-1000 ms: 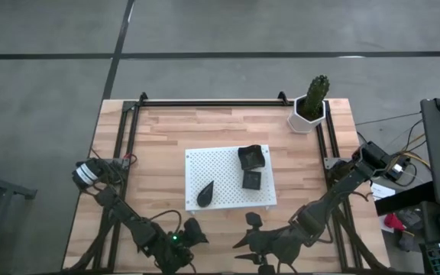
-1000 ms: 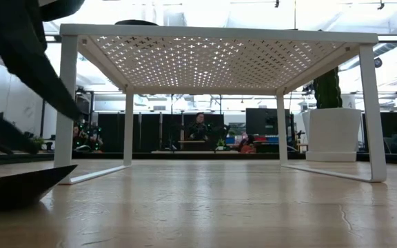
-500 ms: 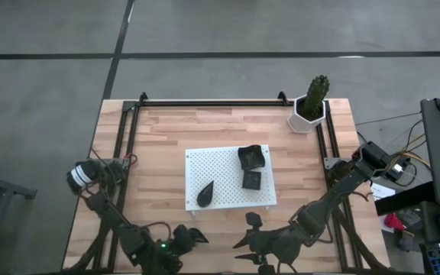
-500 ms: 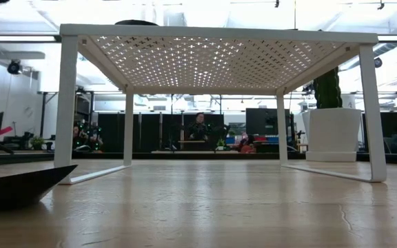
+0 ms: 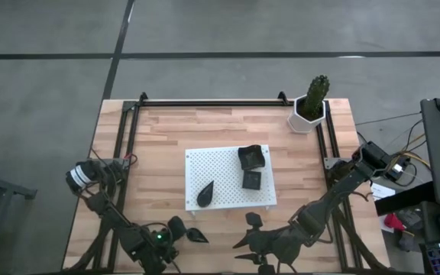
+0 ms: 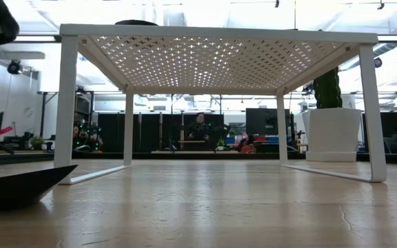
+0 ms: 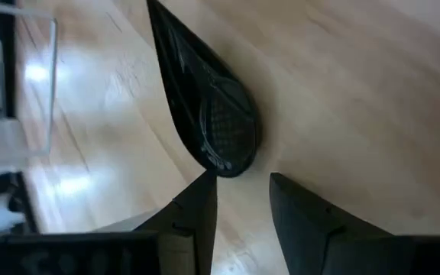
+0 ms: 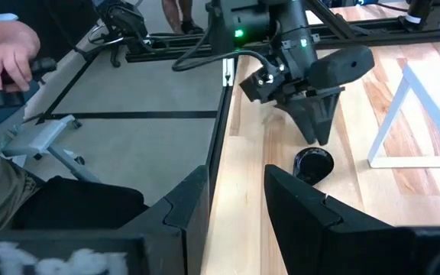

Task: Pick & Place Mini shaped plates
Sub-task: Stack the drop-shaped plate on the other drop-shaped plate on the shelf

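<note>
Hovering near the front edge of the desk (image 5: 159, 153), the left end effector (image 5: 176, 229) stood just beside a teardrop plate (image 5: 196, 235) that lay flat on the wood. In the high view that plate sat on the side of the end effector toward the desk's middle, its long axis running roughly across the desk, parallel to the front edge. The left wrist view put its rounded end (image 7: 224, 137) just ahead of the two dark fingers (image 7: 197, 210), the pointed end trailing away from them. The fingers were parted and held nothing. The right wrist view showed them pointing down right above the plate (image 8: 313, 163), seemingly clear of it.

The right end effector (image 5: 253, 221) waited farther along the same front edge, fingers also apart and empty. It was well off from the plate; the left arm was plainly the nearer one.

Three more plates sat on the white board (image 5: 205, 164): a teardrop (image 5: 205, 194) toward its front left, a small square one (image 5: 252, 179) and a larger square one (image 5: 251, 156) to the right.

By the look of it, any grasp would turn on the fingers straddling the plate's narrow width, not its length, so the wrist's turn against that long axis mattered most.
</note>
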### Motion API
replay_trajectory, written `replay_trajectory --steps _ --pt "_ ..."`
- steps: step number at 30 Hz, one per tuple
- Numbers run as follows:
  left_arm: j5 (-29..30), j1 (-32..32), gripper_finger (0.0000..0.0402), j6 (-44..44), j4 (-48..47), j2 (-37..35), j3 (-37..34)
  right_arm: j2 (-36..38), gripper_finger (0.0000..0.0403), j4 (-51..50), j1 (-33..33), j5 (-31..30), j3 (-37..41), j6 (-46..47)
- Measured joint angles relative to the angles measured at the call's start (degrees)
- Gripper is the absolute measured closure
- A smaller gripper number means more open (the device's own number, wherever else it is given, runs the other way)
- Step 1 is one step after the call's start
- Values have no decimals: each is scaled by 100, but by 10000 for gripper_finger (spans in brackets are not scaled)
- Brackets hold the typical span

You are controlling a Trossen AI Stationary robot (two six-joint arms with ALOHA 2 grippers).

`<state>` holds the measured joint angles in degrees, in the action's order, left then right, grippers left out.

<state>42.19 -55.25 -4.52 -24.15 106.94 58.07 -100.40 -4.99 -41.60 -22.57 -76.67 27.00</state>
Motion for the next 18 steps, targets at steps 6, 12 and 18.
replay_trajectory --steps 6,12,18 --pt "319 -6 280 -648 362 -11 -165 0 280 0 0 -2 9 0" --pt "278 -6 280 -833 813 -13 -215 0 280 0 0 -2 31 -3" --pt "-197 52 280 -889 992 -15 -265 0 280 3 0 -4 35 -1"
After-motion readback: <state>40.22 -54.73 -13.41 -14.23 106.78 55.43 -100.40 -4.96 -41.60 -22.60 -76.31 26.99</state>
